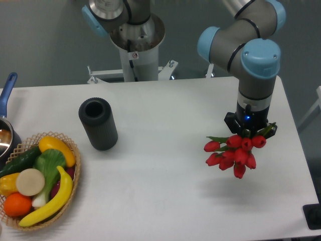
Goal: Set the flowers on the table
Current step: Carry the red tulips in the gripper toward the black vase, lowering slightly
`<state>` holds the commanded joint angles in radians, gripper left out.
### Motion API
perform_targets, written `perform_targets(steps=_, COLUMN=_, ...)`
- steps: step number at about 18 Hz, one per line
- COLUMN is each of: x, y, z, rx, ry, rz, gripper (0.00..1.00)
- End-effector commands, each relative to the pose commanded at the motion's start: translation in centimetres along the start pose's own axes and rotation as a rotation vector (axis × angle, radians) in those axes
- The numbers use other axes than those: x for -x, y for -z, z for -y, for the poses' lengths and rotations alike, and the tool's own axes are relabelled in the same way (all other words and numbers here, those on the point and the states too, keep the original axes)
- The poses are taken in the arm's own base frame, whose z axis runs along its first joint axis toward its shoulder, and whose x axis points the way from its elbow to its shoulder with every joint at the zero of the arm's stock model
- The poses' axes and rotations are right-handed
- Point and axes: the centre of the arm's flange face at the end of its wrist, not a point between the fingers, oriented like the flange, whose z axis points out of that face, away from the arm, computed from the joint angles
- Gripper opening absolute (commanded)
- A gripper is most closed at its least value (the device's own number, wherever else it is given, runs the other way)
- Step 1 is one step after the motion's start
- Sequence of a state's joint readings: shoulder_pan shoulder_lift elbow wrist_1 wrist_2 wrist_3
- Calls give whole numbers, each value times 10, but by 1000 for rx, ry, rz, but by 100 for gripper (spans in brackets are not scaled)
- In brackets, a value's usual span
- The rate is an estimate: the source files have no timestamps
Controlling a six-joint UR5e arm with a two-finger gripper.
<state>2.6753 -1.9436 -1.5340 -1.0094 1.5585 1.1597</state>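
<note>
The flowers (233,153), a bunch of red tulips with closed buds and green leaves, hang just under my gripper (249,131) at the right side of the white table (165,165). The buds point toward the camera and down-left. The stems run up into the gripper and are hidden by it. The gripper points down at a slight tilt and appears shut on the stems; its fingertips are hidden behind the buds. A shadow on the table below the bunch shows it is held above the surface.
A dark grey cylindrical vase (98,123) stands at the left centre. A wicker basket (75,173) of fruit and vegetables sits at the front left. A pot with a blue handle (6,95) is at the left edge. The table's right edge is close to the gripper.
</note>
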Motion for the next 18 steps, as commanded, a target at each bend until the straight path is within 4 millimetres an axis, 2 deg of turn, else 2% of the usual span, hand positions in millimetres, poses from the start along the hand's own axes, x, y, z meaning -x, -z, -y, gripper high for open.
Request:
perform_targets(steps=2, x=-2, y=0, z=3, rx=-4, ry=18, rz=-2, gripper=6)
perform_targets(steps=5, x=-6, y=3, z=18, rx=-34, ry=54, rz=-7, gripper=6)
perform_targets(steps=8, x=-20, y=-6, z=38, rx=-56, ry=78, rz=-37, gripper=7)
perform_targets(steps=9, x=-33, y=-17, z=53, rx=-53, ry=79, rz=-55, gripper=9)
perform_targets(steps=11, x=-47, y=-27, z=67, rx=-49, ry=79, rz=-74, gripper=17)
perform_targets(steps=13, x=-58, y=-30, z=82, rx=-50, ry=98, rz=-82, gripper=19)
perform_targets(steps=15, x=-73, y=-42, z=99, rx=-48, ry=97, rz=-95, gripper=24)
perform_targets(steps=18, x=-81, y=-50, z=116, rx=-77, ry=123, rz=-66, gripper=42)
